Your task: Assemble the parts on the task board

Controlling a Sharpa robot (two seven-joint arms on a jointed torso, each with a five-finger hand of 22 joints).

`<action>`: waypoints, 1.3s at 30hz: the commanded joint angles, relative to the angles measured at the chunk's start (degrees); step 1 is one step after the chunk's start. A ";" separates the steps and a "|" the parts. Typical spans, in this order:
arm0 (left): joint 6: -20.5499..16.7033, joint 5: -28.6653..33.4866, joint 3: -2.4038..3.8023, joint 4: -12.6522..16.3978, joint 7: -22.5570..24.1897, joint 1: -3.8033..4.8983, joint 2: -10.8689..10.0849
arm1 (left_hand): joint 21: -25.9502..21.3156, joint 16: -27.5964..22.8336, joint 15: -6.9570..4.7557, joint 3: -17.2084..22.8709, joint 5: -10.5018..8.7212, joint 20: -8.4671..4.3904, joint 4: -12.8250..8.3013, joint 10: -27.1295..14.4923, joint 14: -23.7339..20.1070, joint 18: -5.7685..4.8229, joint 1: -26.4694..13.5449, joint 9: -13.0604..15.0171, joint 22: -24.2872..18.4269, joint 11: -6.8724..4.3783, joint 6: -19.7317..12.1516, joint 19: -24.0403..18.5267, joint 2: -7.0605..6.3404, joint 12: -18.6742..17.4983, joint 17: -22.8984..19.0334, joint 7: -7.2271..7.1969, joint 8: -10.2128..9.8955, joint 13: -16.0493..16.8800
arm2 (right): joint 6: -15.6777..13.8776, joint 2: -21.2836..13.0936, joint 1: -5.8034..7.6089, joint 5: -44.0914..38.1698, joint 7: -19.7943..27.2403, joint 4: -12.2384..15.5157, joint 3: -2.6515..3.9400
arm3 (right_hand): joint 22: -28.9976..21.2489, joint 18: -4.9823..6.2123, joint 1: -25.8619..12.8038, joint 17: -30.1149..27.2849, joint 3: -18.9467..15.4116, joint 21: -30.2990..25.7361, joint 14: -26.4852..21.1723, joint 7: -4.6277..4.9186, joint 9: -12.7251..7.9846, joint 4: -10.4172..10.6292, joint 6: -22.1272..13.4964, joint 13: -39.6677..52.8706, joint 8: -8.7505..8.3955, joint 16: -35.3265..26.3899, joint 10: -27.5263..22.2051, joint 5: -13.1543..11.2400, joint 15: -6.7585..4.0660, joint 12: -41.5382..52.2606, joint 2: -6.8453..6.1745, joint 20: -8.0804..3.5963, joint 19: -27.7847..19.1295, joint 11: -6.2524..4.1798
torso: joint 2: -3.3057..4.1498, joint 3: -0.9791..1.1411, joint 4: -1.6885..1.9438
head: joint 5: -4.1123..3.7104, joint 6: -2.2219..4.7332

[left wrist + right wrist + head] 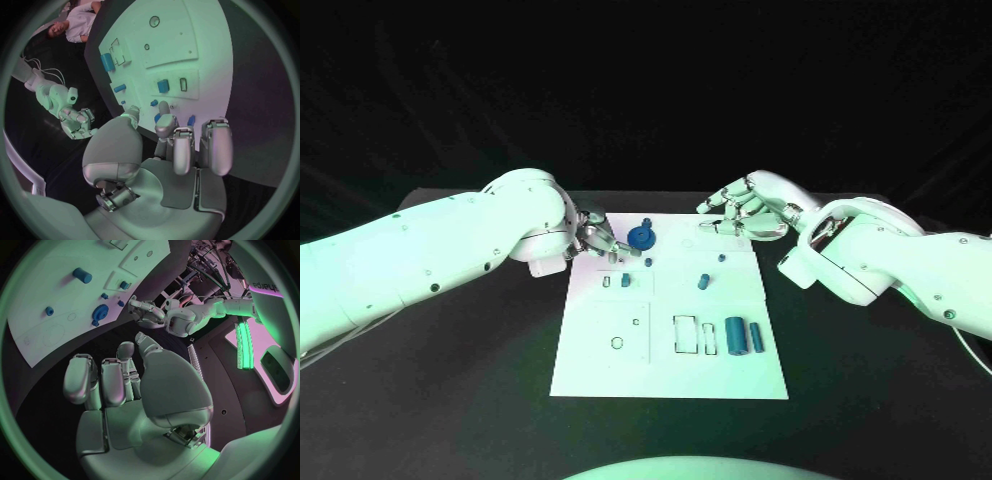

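- the left hand point(596, 240) is hovering just beside the round blue part point(642, 237) on the task board point(589, 370), fingers apart, pinching nothing.
- the right hand point(747, 212) is idling farther off, fingers loosely spread.

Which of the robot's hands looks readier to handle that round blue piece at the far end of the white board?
Probably the left robot hand: its fingers sit right beside the round blue piece, while the right robot hand hovers farther off.

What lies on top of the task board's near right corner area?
On the task board, two blue parts lie beside an outlined slot. What lies beneath them is covered.
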 commanded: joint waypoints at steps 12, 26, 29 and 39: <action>6.60 0.37 0.83 -9.79 0.32 3.25 3.61 | -5.10 0.14 3.22 4.41 1.35 3.14 -1.29 -7.83 6.03 1.40 13.47 -7.68 0.96 3.17 -4.05 -2.13 2.95 -5.70 15.08 3.49 -6.78 -6.77 | -0.94 0.65 -0.46 -0.17 -0.80 -0.79 -0.06 | -0.15 0.60 0.95 -0.14 0.12 -0.41 2.12 0.13 0.06 -0.25 -0.45 -0.59 0.23 -0.50 -0.45 0.47 -0.01 -0.78 0.38 -0.10 -0.29 -0.05 | -0.01 -0.02 0.14 | 0.93 1.08; 9.23 -2.77 -0.42 -22.65 3.31 3.33 9.15 | -2.81 0.14 1.54 -3.03 1.07 1.69 0.88 -2.94 6.03 0.67 7.74 -4.34 4.05 1.18 -0.94 -0.02 3.57 0.33 15.08 1.08 0.69 -2.35 | -0.68 0.95 -0.50 -0.09 -1.26 -1.21 -0.05 | -0.40 0.65 1.17 -0.31 0.25 -0.55 2.09 0.17 0.05 -0.27 -0.50 -0.90 0.26 -0.68 -0.58 0.46 0.01 -1.11 0.62 -0.09 -0.42 -0.02 | 0.15 -0.13 0.01 | 1.59 1.84; 9.39 -3.00 -0.70 -23.93 3.41 3.32 9.77 | -2.72 0.14 1.50 -3.26 1.08 1.64 0.88 -2.76 6.03 0.64 7.74 -4.22 4.16 1.12 -0.95 0.05 3.71 0.54 15.08 1.02 0.88 -2.17 | -0.66 0.97 -0.50 -0.06 -1.31 -1.29 -0.05 | -0.49 0.67 1.15 -0.36 0.25 -0.60 2.08 0.18 0.06 -0.25 -0.50 -0.98 0.26 -0.73 -0.62 0.46 0.01 -1.20 0.64 -0.09 -0.47 -0.01 | 0.06 -0.06 -0.10 | 1.77 1.76; 9.48 -3.29 -1.88 -27.67 4.49 3.08 11.97 | -2.71 0.14 1.46 -3.45 1.09 1.59 0.89 -2.68 6.03 0.64 7.73 -4.11 4.18 1.08 -0.99 0.07 3.91 0.64 15.08 0.98 1.04 -2.11 | -0.81 1.05 -0.50 -0.03 -1.26 -1.27 -0.05 | -0.67 0.70 1.12 -0.43 0.24 -0.68 2.06 0.19 0.05 -0.22 -0.52 -1.10 0.26 -0.81 -0.70 0.44 0.02 -1.34 0.64 -0.09 -0.57 0.01 | 0.03 -0.05 -0.03 | 1.82 1.61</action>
